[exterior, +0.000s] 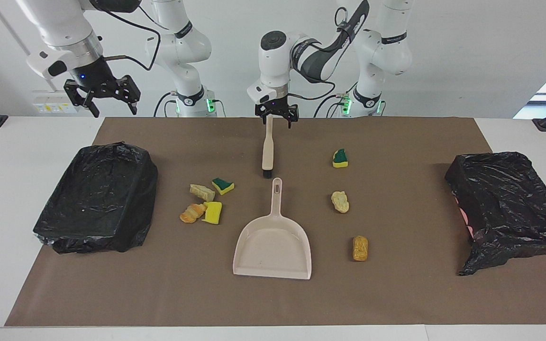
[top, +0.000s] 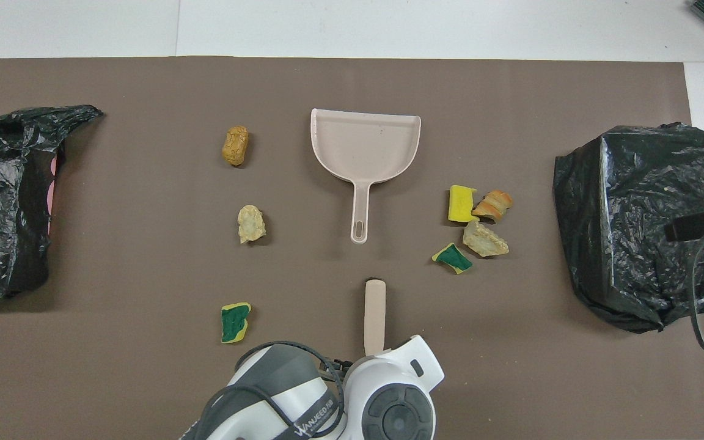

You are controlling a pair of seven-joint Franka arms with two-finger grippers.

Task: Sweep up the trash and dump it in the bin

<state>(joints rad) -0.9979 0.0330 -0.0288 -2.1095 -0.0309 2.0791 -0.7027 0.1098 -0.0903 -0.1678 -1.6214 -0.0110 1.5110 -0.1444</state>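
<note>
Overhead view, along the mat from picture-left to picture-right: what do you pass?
Crumpled black bag → column of three scraps → dustpan, with the brush and the left gripper over its handle → cluster of four scraps → bag-lined bin.
</note>
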